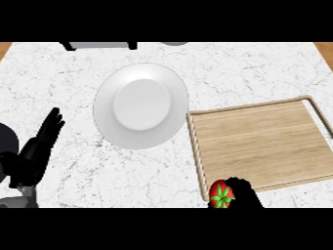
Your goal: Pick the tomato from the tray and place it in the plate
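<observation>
Tomato (221, 194): round, red, green calyx facing up; seemingly clasped by right hand (245, 191). Left hand (35, 151) held open. Plate (141, 105): white, glossy.

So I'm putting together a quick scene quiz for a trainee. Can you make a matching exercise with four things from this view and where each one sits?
Things:
1. plate
2. tray
3. tomato
4. left hand

Places:
A. lower left, open and resting with fingers up
B. on the marble counter, right side, wooden and bare
C. at the tray's near left corner, with the right hand curled against it
D. centre of the counter, left of the tray, white

Pairs: 1-D, 2-B, 3-C, 4-A
</observation>
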